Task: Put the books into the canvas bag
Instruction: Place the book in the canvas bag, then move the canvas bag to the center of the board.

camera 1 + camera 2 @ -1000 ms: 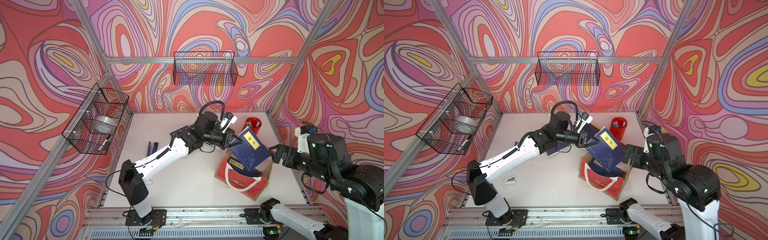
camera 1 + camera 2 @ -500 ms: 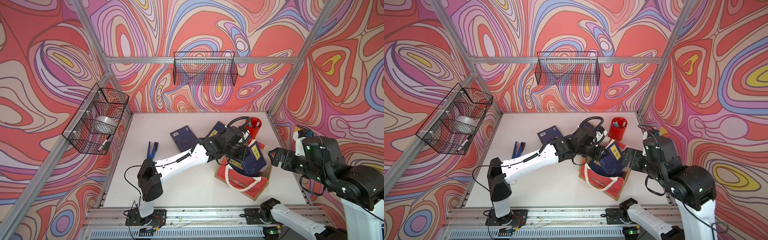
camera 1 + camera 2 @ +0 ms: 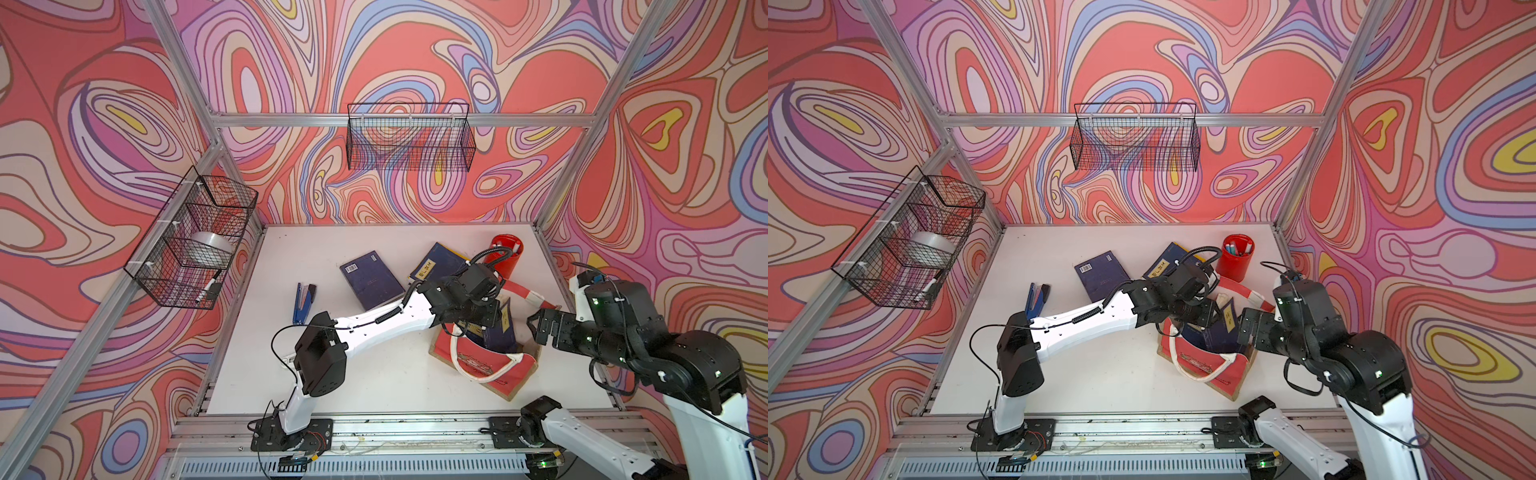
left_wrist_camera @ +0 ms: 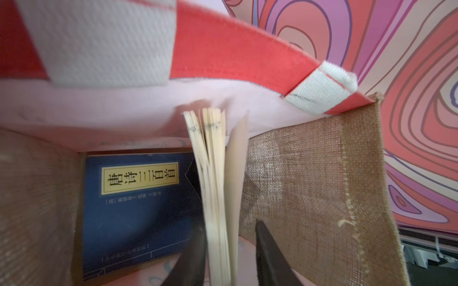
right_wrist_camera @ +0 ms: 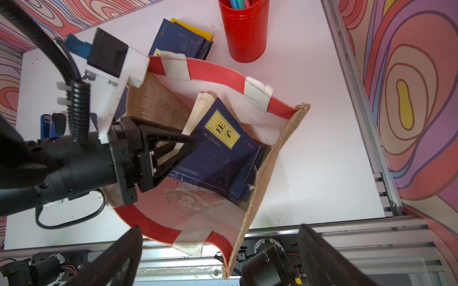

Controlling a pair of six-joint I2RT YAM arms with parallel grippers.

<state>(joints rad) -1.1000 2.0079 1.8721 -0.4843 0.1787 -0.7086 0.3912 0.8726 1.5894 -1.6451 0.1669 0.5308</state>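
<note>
Leaning inside boxy jute-sided, red-panelled canvas bag (image 3: 478, 361): dark navy softcover book with yellow label (image 5: 223, 153), flanked by slack, parted jaws of left gripper (image 4: 230, 230); second navy book (image 4: 138, 198) alongside. Just beside bag, right gripper (image 3: 537, 324) spread wide, empty. Flat on white table (image 3: 332, 374): barcode-up navy book (image 3: 371, 280), label-up navy book (image 3: 436, 262).

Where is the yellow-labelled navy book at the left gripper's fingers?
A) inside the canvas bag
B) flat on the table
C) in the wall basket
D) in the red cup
A: the book stands inside the canvas bag, the left gripper parted around it.
</note>
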